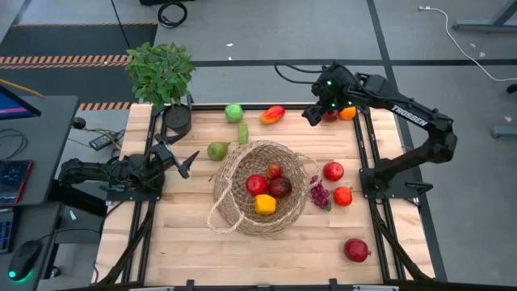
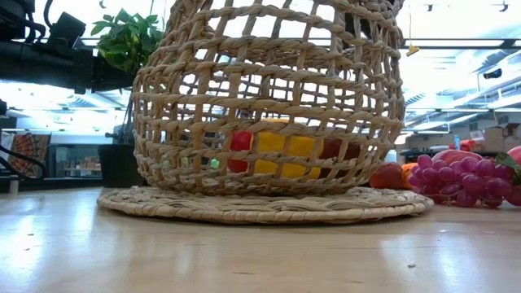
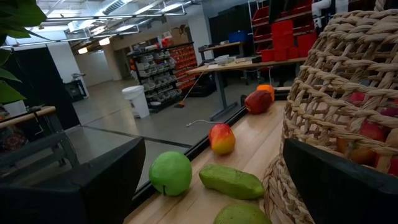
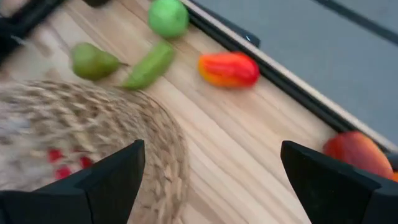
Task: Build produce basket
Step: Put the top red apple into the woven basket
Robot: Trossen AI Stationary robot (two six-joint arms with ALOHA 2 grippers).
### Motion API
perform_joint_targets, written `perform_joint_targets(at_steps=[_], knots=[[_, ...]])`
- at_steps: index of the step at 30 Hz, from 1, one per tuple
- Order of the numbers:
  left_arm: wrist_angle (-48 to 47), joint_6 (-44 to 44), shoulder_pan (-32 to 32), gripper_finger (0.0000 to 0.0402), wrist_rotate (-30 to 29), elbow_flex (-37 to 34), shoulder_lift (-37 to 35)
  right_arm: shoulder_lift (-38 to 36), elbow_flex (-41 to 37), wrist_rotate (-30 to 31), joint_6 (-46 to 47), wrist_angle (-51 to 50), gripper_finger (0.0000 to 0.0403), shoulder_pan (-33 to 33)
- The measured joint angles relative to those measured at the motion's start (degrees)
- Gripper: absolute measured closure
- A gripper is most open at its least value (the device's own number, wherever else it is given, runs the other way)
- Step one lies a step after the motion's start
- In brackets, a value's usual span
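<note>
The wicker basket [image 1: 262, 186] stands mid-table and holds a red apple [image 1: 256, 183], a dark red fruit [image 1: 280, 187] and a yellow pepper [image 1: 265, 204]. A green apple [image 1: 233, 112], a green pod [image 1: 243, 132], a pear [image 1: 216, 150] and a red-yellow mango [image 1: 272, 114] lie on the table behind it. My right gripper [image 1: 317, 113] is open and empty in the air at the far edge, beside a red fruit [image 4: 357, 152] and an orange [image 1: 347, 113]. My left gripper [image 1: 184, 162] is open and empty, raised above the table's left, pointing toward the pear.
A red fruit [image 1: 333, 170], purple grapes [image 1: 320, 194], another red piece [image 1: 342, 196] and a pomegranate [image 1: 356, 250] lie right of the basket. A potted plant [image 1: 160, 71] stands at the far left corner. Bare wood shows along the near edge.
</note>
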Motion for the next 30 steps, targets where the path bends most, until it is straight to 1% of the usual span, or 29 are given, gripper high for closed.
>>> perform_joint_targets(at_steps=[3, 7, 18, 21, 24, 28, 30], knots=[[0.0, 0.0, 0.0, 0.0014, 0.0, 0.0, 0.0, 0.3, -1.6, -2.4, -0.8, 0.2, 0.0025, -2.0], [0.0, 0.0, 0.0, 0.0014, 0.0, 0.0, 0.0, 0.6, -3.7, -5.8, -3.5, 2.2, 0.0025, -6.2], [0.0, 0.0, 0.0, 0.0014, 0.0, 0.0, 0.0, 1.1, -4.2, -6.2, -8.3, 5.0, 0.0025, -19.6], [0.0, 0.0, 0.0, 0.0014, 0.0, 0.0, 0.0, 2.5, -4.2, -4.4, -10.7, 4.5, 0.0025, -21.5], [0.0, 0.0, 0.0, 0.0014, 0.0, 0.0, 0.0, 5.0, -4.2, -2.1, -14.4, 3.8, 0.0025, -21.9], [0.0, 0.0, 0.0, 0.0014, 0.0, 0.0, 0.0, 8.8, -4.2, 4.4, -17.5, 3.8, 0.0025, -21.9], [0.0, 0.0, 0.0, 0.0014, 0.0, 0.0, 0.0, 10.8, -4.2, 6.5, -18.4, 3.8, 0.0025, -21.9]])
